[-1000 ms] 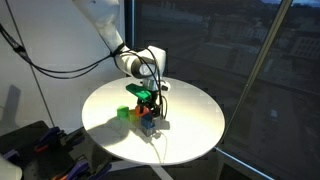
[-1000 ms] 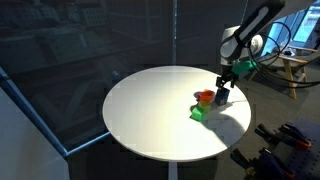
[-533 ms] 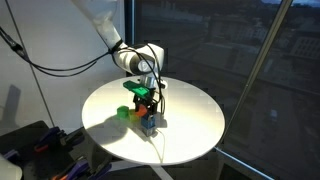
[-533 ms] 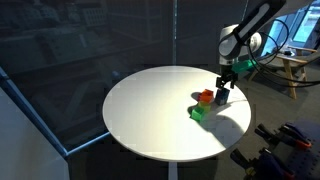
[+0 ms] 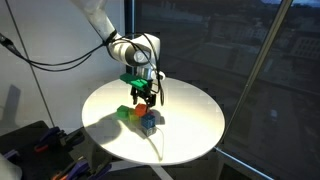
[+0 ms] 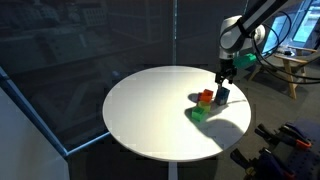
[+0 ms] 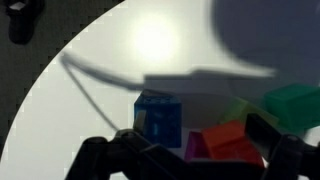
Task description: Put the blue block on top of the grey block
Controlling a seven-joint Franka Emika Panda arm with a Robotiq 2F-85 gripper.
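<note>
**A:** Wrist view, left to right: the blue block stood on the grey block. A red block sat just beside it, and a green block was further right.

**B:** And the pincer?

**A:** Spread open above the cluster, holding nothing. In an exterior view it hung above the blue block.

**B:** Where was the grey block?

**A:** Under the blue one. The blue one stood taller than the green one in that exterior view, as the grey sat underneath and the stack was made.

**B:** So what could spoil it?

**A:** Those open fingers hung above the stack. A dip of the arm could have clipped the blue block and knocked it off.

**B:** And the neighbours?

**A:** They were crowded. A knock to the red block might have carried through to the stack. If the blue block sat off-centre, even a small jolt might have tipped it.
</note>
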